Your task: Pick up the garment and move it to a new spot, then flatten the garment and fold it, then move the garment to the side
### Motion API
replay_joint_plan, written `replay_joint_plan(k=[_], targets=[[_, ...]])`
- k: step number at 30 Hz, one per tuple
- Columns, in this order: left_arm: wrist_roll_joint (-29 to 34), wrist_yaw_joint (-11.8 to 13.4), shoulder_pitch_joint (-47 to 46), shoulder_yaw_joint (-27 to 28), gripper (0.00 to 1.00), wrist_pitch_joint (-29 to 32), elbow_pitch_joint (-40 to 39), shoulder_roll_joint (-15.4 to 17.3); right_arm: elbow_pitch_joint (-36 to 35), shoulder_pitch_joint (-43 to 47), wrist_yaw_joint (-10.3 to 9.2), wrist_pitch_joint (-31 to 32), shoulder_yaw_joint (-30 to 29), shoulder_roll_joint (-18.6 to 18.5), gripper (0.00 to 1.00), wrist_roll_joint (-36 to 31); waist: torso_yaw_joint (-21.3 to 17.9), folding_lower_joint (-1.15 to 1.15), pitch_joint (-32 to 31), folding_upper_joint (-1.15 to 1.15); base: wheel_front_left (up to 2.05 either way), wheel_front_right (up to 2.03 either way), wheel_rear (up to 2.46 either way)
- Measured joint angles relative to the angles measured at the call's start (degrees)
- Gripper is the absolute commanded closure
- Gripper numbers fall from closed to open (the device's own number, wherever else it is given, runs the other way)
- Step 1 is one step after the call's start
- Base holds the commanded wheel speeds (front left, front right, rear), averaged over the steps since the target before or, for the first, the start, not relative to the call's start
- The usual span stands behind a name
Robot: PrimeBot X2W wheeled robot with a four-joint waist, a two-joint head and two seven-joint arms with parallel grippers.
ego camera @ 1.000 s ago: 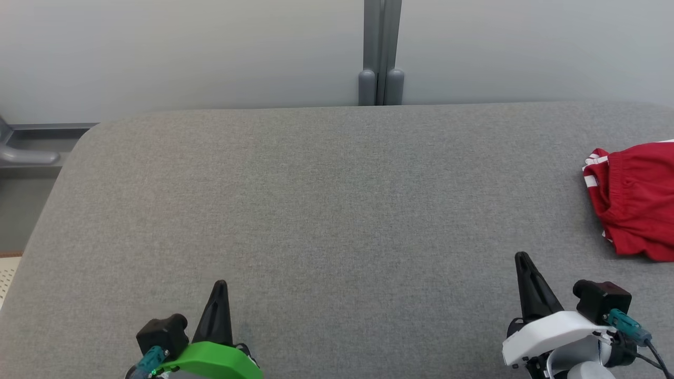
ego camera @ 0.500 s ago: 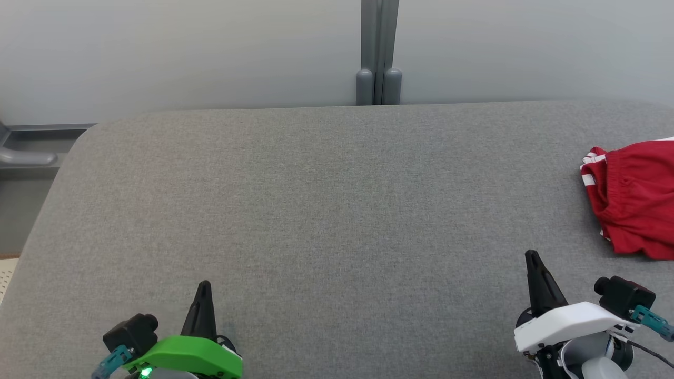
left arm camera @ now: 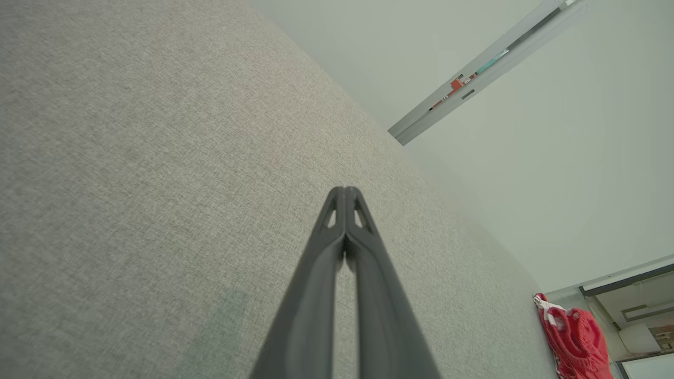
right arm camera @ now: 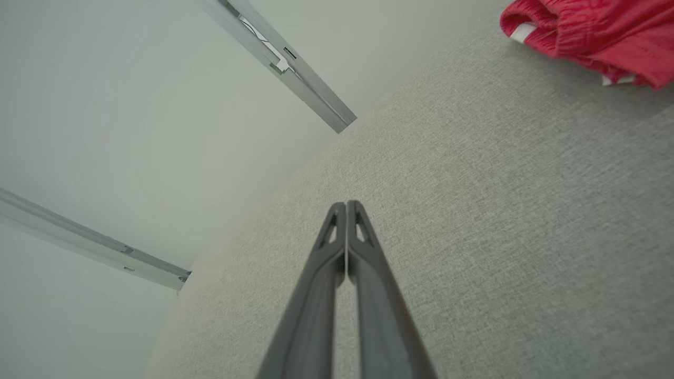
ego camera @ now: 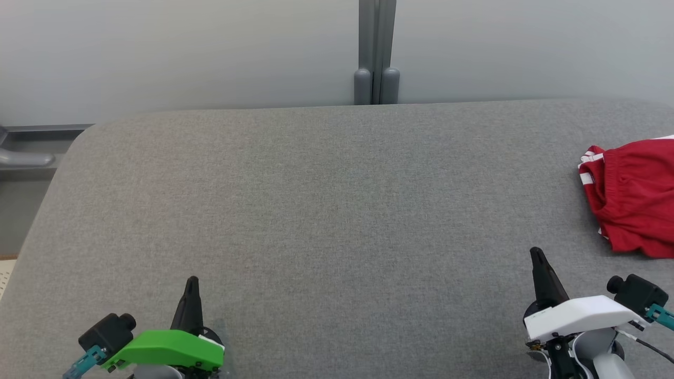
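The garment (ego camera: 634, 195) is red with white stripes, bunched at the far right edge of the grey fabric table (ego camera: 326, 200); it also appears as the garment (left arm camera: 576, 339) low on the right of the left wrist view and as the garment (right arm camera: 595, 31) in the top right corner of the right wrist view. My left gripper (ego camera: 191, 281) is shut and empty at the lower left, far from the cloth. My right gripper (ego camera: 536, 252) is shut and empty at the lower right, a short way in front and left of the garment. Both pairs of fingertips touch: left gripper (left arm camera: 344, 190), right gripper (right arm camera: 346, 204).
A pale wall with a grey vertical post (ego camera: 376, 52) runs behind the table. The table's rounded left corner (ego camera: 79, 142) drops off toward a grey rail (ego camera: 26, 158) and the floor.
My left gripper has slid left; my right gripper has shifted right. The garment lies where it was; the view has shifted slightly.
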Motion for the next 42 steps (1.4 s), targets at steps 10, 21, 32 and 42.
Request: replay_joint_plan(k=[10, 21, 32, 42], targets=[[-6.61, -0.99, -0.55, 1.87, 1.00, 1.80, -0.38, 0.08, -0.01, -0.55, -0.01, 1.60, -0.86, -0.03, 1.00, 7.34, -0.23, 0.00, 0.06, 0.00, 0.00, 0.00, 0.00], [-13.21, -1.99, -1.07, 3.74, 1.00, 3.54, -0.89, 0.13, -0.03, -1.09, -0.01, 3.34, -1.55, -0.04, 1.00, 14.50, -0.47, 0.00, 0.12, 0.00, 0.00, 0.00, 0.00], [-18.85, -2.76, -1.57, 5.54, 1.00, 5.33, -1.34, 0.16, -0.07, -1.70, -0.01, 4.89, -2.29, -0.08, 1.00, 21.08, -0.71, 0.00, 0.19, 0.00, 0.00, 0.00, 0.00], [-23.84, -3.67, -2.05, 7.10, 1.00, 6.75, -1.71, 0.16, -0.10, -2.04, -0.03, 6.14, -2.88, -0.10, 1.00, 26.43, -0.93, 0.00, 0.25, 0.00, 0.00, 0.00, 0.00]])
